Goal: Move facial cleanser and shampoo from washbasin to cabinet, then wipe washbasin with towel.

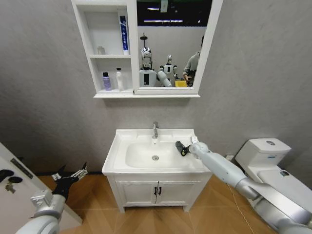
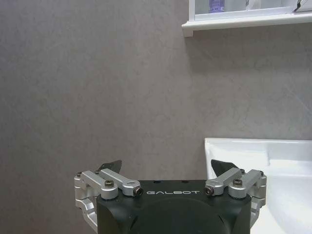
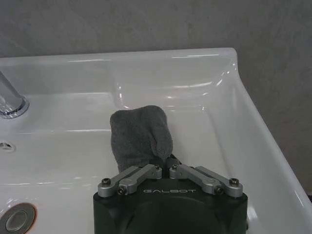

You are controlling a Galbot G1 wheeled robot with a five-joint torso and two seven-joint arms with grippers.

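Towel [image 3: 140, 132], dark grey and folded, is pinched in the right gripper [image 3: 164, 160] at the centre of the right wrist view, its free end hanging over the right inner slope of the washbasin [image 3: 234, 83]. In the head view the same cloth [image 1: 181, 147] sits at centre frame, just right of the oval bowl, with the right gripper [image 1: 186, 148] reaching in from the lower right. It looks soft, light and limp, likely to bunch or fold under pressure; a hold on the thick folded edge, as it has now, seems the surest way to keep it from slipping while wiping. The glazed ceramic looks smooth, so the cloth should slide easily. A chrome tap [image 1: 155, 129] stands at the basin's back, the round drain [image 1: 155, 157] below it. In the upper left, the cabinet [image 1: 108, 95] already holds bottles [image 1: 106, 81] on its shelves. The left gripper [image 1: 72, 174] idles at lower left with its fingers [image 2: 109, 166] spread wide and empty, beside the basin
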